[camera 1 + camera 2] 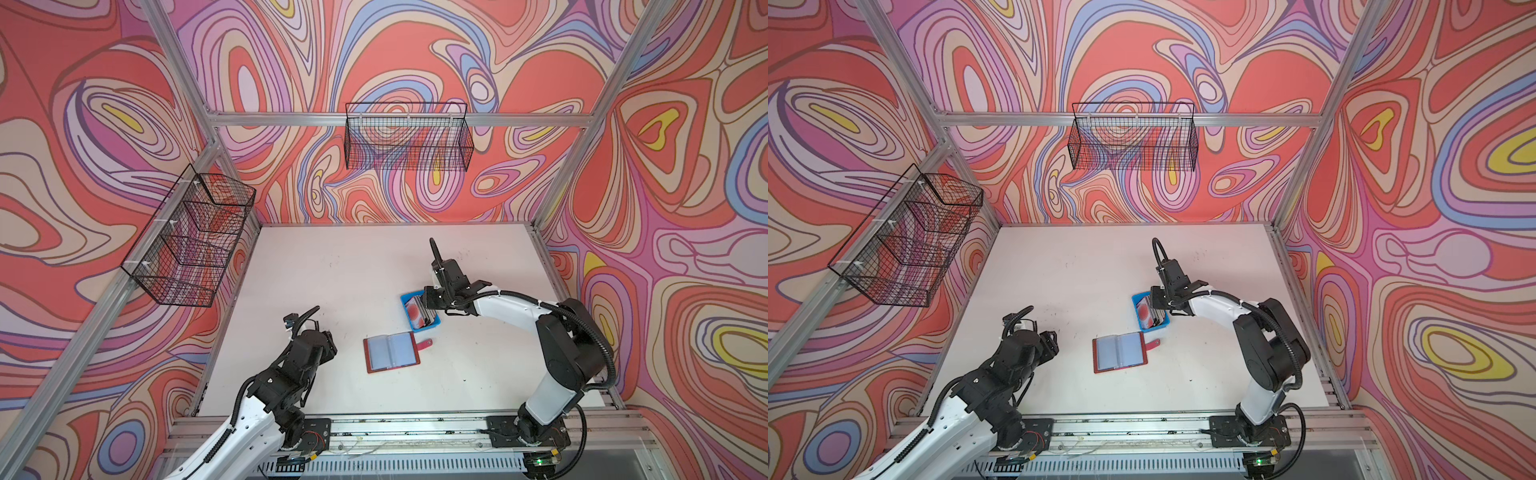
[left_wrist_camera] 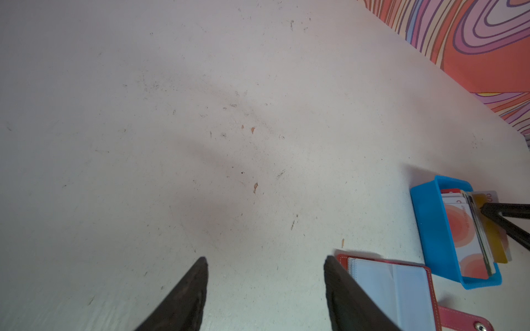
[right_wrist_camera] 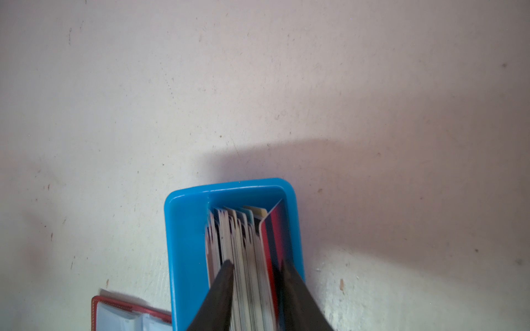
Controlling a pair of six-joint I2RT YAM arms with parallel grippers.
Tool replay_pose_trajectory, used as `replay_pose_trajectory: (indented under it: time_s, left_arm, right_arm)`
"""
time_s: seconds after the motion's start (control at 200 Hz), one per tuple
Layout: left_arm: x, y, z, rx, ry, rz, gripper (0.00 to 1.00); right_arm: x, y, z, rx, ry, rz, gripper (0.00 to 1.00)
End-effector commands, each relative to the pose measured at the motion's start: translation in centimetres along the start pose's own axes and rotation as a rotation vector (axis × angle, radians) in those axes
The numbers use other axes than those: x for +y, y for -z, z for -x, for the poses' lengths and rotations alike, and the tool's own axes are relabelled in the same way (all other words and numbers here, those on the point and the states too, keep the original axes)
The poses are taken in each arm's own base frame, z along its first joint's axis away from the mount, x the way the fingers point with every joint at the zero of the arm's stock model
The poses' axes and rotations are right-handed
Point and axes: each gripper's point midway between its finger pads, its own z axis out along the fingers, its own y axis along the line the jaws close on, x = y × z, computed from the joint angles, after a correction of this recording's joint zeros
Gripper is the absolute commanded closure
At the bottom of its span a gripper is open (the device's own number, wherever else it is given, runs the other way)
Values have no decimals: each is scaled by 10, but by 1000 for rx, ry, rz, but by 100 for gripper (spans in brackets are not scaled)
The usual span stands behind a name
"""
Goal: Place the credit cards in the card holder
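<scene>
The credit cards (image 1: 415, 313) (image 1: 1145, 313) stand on edge, packed together in a small blue tray (image 3: 186, 243) right of the table's middle. The front card (image 2: 464, 229) is white with red circles. My right gripper (image 3: 256, 263) (image 1: 428, 305) reaches down into the tray. One finger is wedged between cards and the other is against the outer red and dark card, not yet shut on them. The red card holder (image 1: 390, 353) (image 1: 1119, 351) lies open and flat just in front of the tray, sleeves up and strap to the right. My left gripper (image 2: 265, 260) (image 1: 330, 345) hovers open and empty to its left.
A black wire basket (image 1: 409, 141) hangs on the back wall and a tiered one (image 1: 191, 241) on the left wall. Aluminium frame rails border the white table (image 1: 332, 270). The card holder's strap (image 2: 464, 318) ends close to the tray's near end.
</scene>
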Motion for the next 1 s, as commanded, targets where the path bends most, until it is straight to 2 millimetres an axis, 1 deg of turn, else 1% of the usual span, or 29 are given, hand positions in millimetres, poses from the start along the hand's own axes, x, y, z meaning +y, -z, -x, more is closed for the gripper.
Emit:
replay_pose_trajectory:
  time_s: [0.0,0.175,0.32,0.371,0.461,0.626,0.761,0.881,0.936,0.997]
  left_arm:
    - [8,-2,-3,4,-7,32,34]
    - [8,-2,-3,4,-8,33,34]
    - [8,-2,-3,3,-7,32,34]
    - [8,-2,-3,4,-8,32,34]
    - [8,-2,-3,5,-9,34,34]
    - [8,-2,-3,5,-8,34,34]
    - [8,-2,-3,3,-8,34,34]
    - [8,-2,-3,3,-8,33,34]
    - [8,-2,-3,3,-8,34,34]
    - [8,-2,-3,3,-8,34,34]
  right_arm:
    - [-6,6,-1,-7,10,-29,70]
    - [-13,7,-1,-11,11,-65,72]
    - [-16,8,0,-17,10,-77,81]
    - [-16,9,1,-17,10,-78,82]
    - [-15,10,1,-21,11,-76,82]
    - [-15,12,2,-25,11,-71,77]
    - [-15,14,3,-33,10,-67,77]
    - [-15,13,3,-30,8,-66,81]
    - [-16,12,2,-27,9,-72,82]
    - [-21,12,3,-27,8,-98,78]
